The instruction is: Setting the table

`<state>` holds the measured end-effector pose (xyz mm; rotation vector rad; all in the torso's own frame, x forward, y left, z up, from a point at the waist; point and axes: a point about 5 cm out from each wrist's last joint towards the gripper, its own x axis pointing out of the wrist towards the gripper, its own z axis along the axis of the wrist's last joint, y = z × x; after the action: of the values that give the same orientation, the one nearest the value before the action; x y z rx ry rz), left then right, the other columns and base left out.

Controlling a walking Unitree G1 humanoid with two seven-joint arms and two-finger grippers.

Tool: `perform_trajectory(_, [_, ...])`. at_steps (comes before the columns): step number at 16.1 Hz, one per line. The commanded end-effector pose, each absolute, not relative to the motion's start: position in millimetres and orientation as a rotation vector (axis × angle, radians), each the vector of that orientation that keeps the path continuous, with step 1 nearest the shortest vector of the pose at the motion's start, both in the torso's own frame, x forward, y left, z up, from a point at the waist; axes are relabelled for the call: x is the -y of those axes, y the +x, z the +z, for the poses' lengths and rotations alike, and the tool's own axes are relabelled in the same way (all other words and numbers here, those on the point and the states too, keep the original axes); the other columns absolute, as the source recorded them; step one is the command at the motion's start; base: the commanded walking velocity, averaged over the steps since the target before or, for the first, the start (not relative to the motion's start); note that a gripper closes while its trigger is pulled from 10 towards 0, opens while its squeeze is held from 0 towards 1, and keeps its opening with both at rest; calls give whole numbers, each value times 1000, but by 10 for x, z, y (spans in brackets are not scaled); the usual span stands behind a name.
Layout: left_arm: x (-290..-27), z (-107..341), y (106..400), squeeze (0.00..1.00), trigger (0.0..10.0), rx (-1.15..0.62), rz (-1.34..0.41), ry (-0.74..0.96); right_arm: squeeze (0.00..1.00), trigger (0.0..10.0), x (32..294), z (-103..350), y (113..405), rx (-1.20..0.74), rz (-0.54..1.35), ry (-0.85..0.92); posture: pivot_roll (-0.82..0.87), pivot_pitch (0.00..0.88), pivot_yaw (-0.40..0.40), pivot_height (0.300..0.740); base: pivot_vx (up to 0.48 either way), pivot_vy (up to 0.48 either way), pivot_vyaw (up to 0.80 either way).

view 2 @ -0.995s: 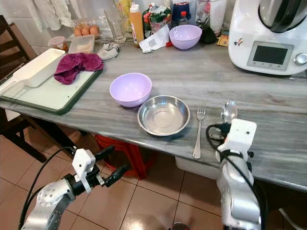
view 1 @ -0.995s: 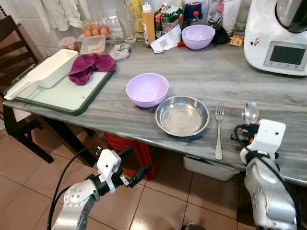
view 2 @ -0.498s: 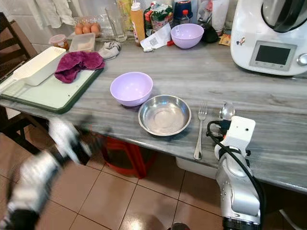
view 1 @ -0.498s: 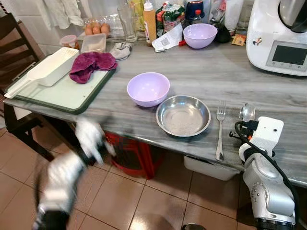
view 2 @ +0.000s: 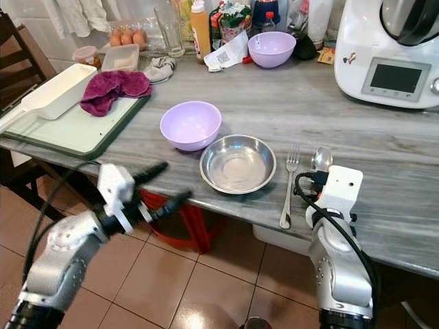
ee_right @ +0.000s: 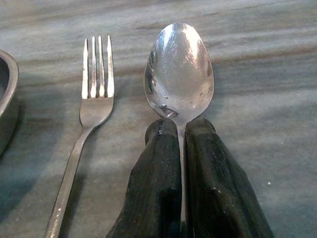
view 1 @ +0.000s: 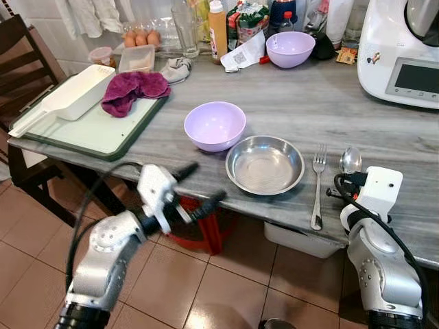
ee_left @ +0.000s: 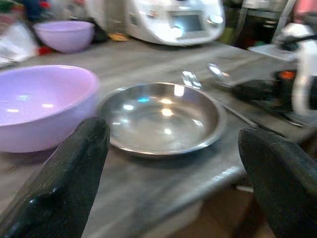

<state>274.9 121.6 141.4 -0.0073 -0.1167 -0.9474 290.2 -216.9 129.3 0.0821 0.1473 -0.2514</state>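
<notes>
Gripping glossy oval spoon (ee_right: 179, 74) (steel) claw (ee_right: 181, 130)

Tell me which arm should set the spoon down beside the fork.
Right. The right gripper is shut on the spoon, already on the table next to the fork. The left gripper is open, off the table's front edge.

The right end effector (ee_right: 182, 141) pinches the spoon (ee_right: 179, 72) by its neck, just beside the fork (ee_right: 94, 94) on the table (ee_right: 257, 74).

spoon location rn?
Head views: the spoon lies on the table at the robot's right, beside the fork, its handle clamped in the right tool.
</notes>
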Motion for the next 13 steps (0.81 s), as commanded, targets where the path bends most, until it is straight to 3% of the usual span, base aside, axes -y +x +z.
perform_trajectory(1, [-1207,1385,2701,0,10000,89,-992,12,0,10000,2173,1220,2902,-193,-247,97,-252,117,106,740,0,0,0])
perform_trajectory(13, [-1211,1243,2633,0,10000,14,-1046,28,0,10000,2091,1252,3030,-213,-190,114,-250,118,106,740,0,0,0])
